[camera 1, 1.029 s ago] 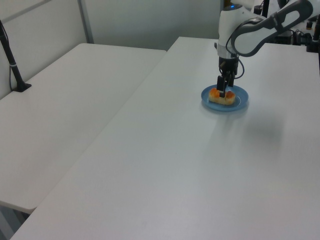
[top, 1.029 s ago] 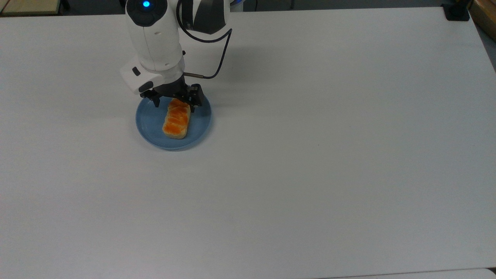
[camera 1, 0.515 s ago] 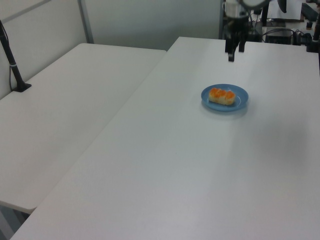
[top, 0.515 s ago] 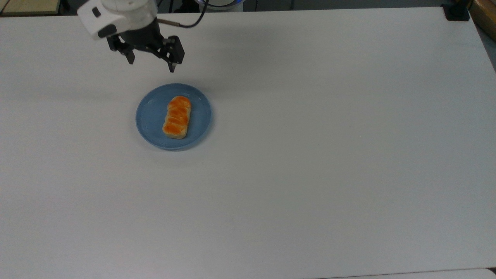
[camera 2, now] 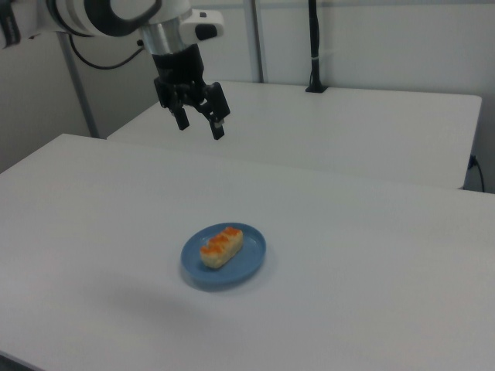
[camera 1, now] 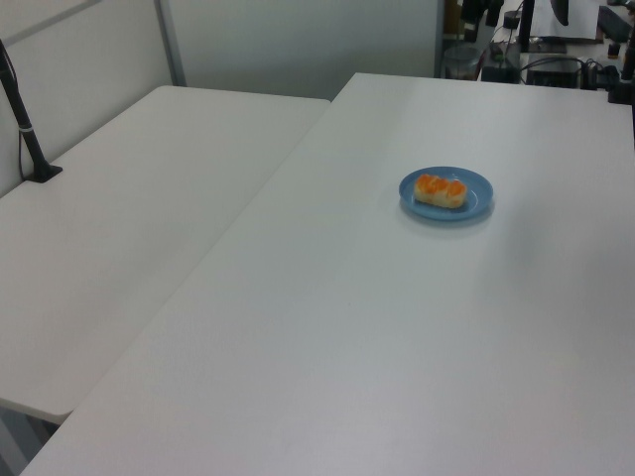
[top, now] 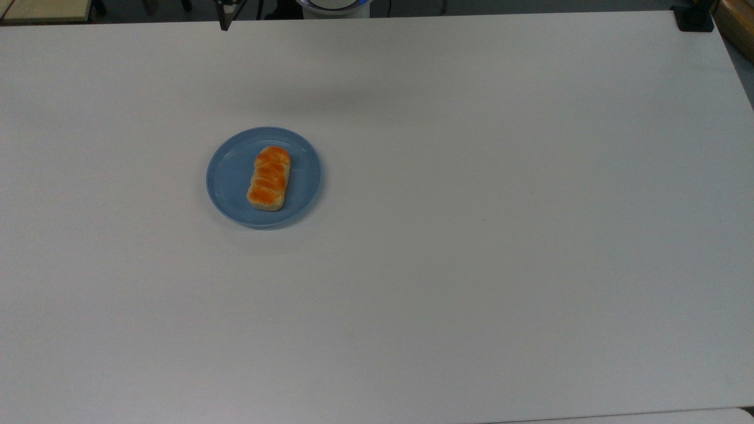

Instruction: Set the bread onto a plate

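Top view: my arm has pulled up and away within the last second, leaving the bread (top: 269, 178) lying flat inside the blue plate (top: 228, 176), toward the top view's left on the white table (top: 471, 235). One dark fingertip of mine pokes in at the upper edge.

Left view: the loaf sits alone on the plate, nothing touching it, where a second ago I stood over it. By my reading, the placing is done and only the retreat remains.

Right view: my gripper (camera 2: 198, 122) hangs high above the table, well apart from the plate, fingers (camera 2: 218, 126) spread wide and holding nothing.
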